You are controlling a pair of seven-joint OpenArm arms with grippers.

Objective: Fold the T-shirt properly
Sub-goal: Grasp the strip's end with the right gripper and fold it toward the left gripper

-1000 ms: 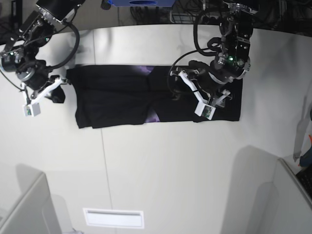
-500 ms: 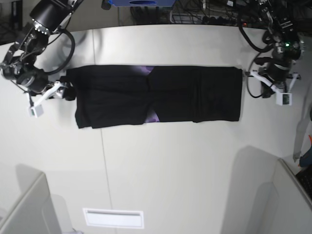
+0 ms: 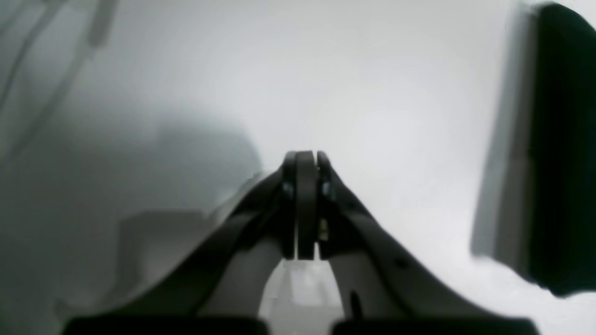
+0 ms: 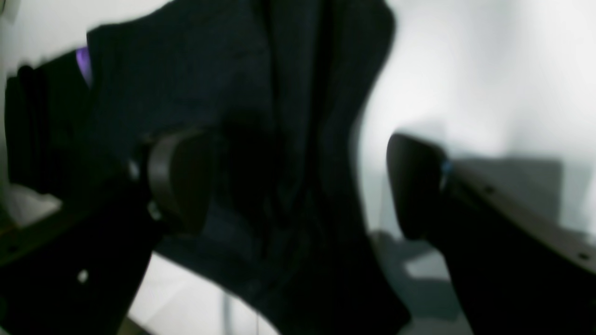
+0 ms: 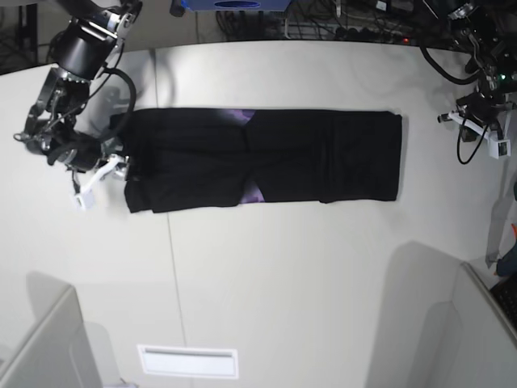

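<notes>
The black T-shirt [image 5: 323, 158] lies flat as a long folded band across the table, with slivers of purple print showing near its middle. My right gripper [image 5: 105, 176] stands open at the band's left end. In the right wrist view its fingers [image 4: 181, 181] straddle the T-shirt's [image 4: 279, 93] edge, one over the cloth and one over the bare table. My left gripper [image 5: 483, 131] is shut on nothing, out over the table to the right of the shirt. The left wrist view shows the gripper [image 3: 305, 158] shut, with the T-shirt's [image 3: 563, 139] edge at the far right.
The white table [image 5: 283, 275] has a seam running down its left part and a white label plate [image 5: 187, 361] near the front edge. Grey partitions [image 5: 40, 347] rise at both front corners. Cables and a blue object [image 5: 234, 4] lie beyond the back edge.
My left gripper has left the shirt's right part, shut and swung out past its right end. My right gripper has opened and moved in onto the shirt's left edge.
</notes>
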